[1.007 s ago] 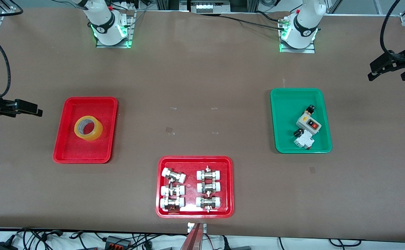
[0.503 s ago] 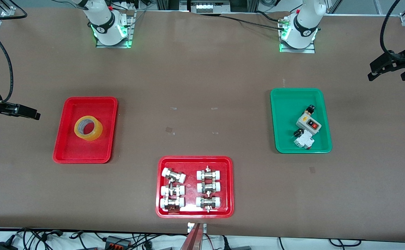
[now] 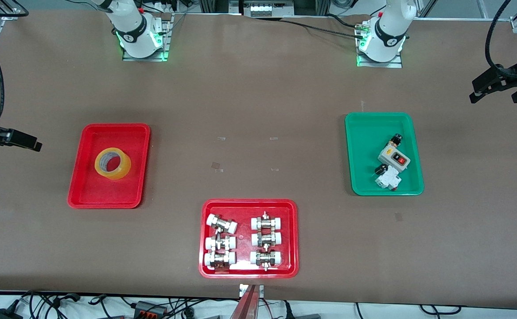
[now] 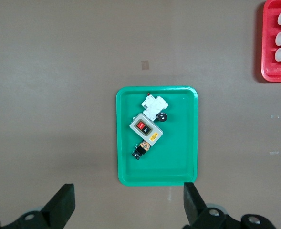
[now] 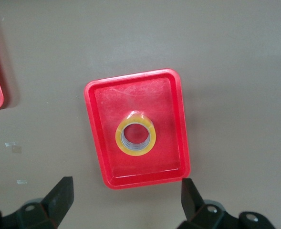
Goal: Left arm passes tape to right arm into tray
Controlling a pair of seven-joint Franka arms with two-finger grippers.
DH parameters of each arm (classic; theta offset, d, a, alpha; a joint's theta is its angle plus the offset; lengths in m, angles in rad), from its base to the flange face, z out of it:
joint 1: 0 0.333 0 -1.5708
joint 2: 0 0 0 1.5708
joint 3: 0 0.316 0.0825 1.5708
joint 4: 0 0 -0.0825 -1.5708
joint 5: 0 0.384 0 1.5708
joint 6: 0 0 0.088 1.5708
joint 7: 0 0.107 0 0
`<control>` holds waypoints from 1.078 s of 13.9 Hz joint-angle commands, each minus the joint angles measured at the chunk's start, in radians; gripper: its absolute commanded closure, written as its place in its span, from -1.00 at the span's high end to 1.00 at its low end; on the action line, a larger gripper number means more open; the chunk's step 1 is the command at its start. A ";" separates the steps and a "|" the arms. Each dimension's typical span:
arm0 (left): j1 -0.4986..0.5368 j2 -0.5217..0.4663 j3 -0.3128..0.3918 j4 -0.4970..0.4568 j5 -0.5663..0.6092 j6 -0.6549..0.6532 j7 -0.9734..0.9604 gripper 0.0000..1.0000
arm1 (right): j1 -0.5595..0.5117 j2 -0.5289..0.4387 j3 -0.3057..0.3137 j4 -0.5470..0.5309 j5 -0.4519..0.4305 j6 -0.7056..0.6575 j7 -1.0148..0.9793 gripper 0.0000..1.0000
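Tape lies flat in the red tray toward the right arm's end of the table, its core axis upright and the open ring facing up; a round roll, it has no long axis along the table. By the look of it the placing is done. Left on its flat face it should not roll, so the risk is slight: a low sweep of an arm could clip the tray's rim and shift it. Both tools are released and empty. The right tool hangs over bare table beside the tray; the left tool waits over the left arm's end, near the green tray.
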 commanded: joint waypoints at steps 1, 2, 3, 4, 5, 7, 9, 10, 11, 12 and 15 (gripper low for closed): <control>0.004 0.002 -0.002 0.016 0.002 -0.003 0.019 1.00 | -0.004 -0.025 -0.002 0.006 -0.012 -0.011 0.014 1.00; 0.003 0.004 -0.002 0.016 0.004 -0.003 0.019 1.00 | -0.007 -0.026 -0.003 0.006 -0.012 -0.019 0.006 1.00; 0.003 0.002 -0.002 0.016 0.004 -0.003 0.019 1.00 | -0.013 -0.026 -0.002 0.006 -0.012 -0.022 -0.001 1.00; 0.003 0.002 -0.004 0.016 0.004 -0.003 0.019 1.00 | -0.015 -0.034 -0.003 0.006 -0.012 -0.020 -0.004 1.00; 0.001 0.004 -0.004 0.020 0.004 -0.003 0.016 1.00 | -0.015 -0.049 -0.003 0.006 -0.012 -0.020 -0.004 1.00; 0.003 0.005 -0.002 0.025 0.005 0.008 0.016 1.00 | -0.014 -0.060 0.000 0.006 -0.012 -0.019 -0.012 1.00; 0.003 0.005 -0.002 0.025 0.005 0.009 0.015 1.00 | -0.009 -0.069 0.001 0.005 -0.021 -0.008 -0.059 1.00; 0.003 0.005 -0.002 0.023 0.005 0.009 0.015 1.00 | -0.007 -0.069 0.003 -0.001 -0.023 -0.008 -0.064 1.00; 0.003 0.007 -0.002 0.023 0.005 0.009 0.015 1.00 | -0.004 -0.072 0.004 -0.010 -0.029 -0.010 -0.066 1.00; 0.004 0.005 -0.001 0.023 0.005 0.009 0.016 1.00 | -0.001 -0.081 0.012 -0.030 -0.045 -0.007 -0.066 1.00; 0.004 0.005 -0.001 0.022 0.005 0.009 0.016 1.00 | 0.023 -0.181 0.015 -0.186 -0.073 0.064 -0.063 1.00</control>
